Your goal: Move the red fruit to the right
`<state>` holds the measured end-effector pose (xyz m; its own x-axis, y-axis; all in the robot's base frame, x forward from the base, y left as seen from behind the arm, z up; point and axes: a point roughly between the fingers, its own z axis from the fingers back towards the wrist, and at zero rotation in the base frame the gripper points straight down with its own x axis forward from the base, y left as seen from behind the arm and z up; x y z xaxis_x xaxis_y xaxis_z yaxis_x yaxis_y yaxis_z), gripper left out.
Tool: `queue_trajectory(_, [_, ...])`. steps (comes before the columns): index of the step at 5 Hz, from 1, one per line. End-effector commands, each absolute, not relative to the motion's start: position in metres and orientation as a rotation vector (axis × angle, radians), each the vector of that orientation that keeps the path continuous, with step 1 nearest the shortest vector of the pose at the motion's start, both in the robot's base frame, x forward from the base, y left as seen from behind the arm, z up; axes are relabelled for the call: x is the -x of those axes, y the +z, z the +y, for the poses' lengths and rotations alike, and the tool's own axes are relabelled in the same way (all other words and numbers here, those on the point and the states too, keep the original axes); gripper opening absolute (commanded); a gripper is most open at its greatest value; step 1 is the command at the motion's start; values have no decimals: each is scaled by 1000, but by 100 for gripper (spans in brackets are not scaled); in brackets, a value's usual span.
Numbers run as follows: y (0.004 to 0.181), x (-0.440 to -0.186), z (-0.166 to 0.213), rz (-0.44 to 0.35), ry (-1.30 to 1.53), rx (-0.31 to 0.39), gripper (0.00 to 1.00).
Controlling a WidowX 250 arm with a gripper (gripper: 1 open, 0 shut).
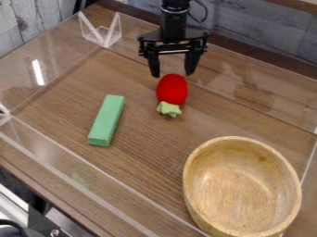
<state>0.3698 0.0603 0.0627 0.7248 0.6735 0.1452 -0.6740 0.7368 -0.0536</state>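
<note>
The red fruit [172,91] lies on the wooden table, matte red with its light green cap [170,110] pointing toward the front. My gripper [172,67] hangs just behind and above it, black, with its two fingers spread apart and nothing between them. The fingertips stand a little short of the fruit's far end and do not touch it.
A green rectangular block [107,120] lies to the left of the fruit. A large wooden bowl [243,186] sits at the front right. Clear plastic walls [37,69] ring the table.
</note>
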Motion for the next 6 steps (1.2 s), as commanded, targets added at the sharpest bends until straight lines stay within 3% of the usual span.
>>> queue_trajectory(1, [82,-374,56,-217,788,-2,100])
queue_trajectory(2, [86,-369,62,-216,814,-9,100])
queue_trajectory(3, [74,-371,62,-212,821,-16,0])
queue_trajectory(4, [61,-373,62,-209,827,-23,0])
queue_trajectory(6, [67,-367,71,-200,864,-24,0])
